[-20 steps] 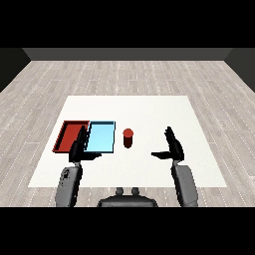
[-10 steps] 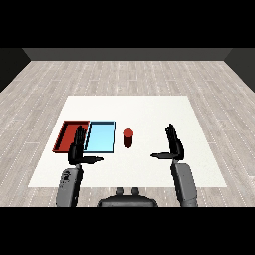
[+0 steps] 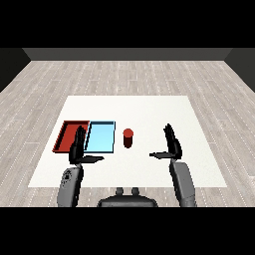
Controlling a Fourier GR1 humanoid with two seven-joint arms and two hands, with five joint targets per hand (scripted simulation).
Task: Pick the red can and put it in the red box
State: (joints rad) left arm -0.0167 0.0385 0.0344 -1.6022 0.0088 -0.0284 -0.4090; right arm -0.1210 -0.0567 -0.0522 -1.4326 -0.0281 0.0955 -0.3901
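Head view shows the white table (image 3: pixel 149 107) with the red can (image 3: pixel 128 138) standing upright near its middle, a little toward the near edge, touched by neither hand. Just to the can's left lies the light blue tray (image 3: pixel 101 137), and the red tray (image 3: pixel 66 134) sits against that tray's left side, toward the table's left edge; both trays lie flat and side by side. The right hand (image 3: pixel 172 144) hovers to the right of the can, well apart from it, fingers straight and pointing away from the robot, thumb stretched out toward the can, holding nothing. The left hand (image 3: pixel 78 148) is raised over the near edge of the two trays, fingers straight, thumb spread to the right, likewise holding nothing
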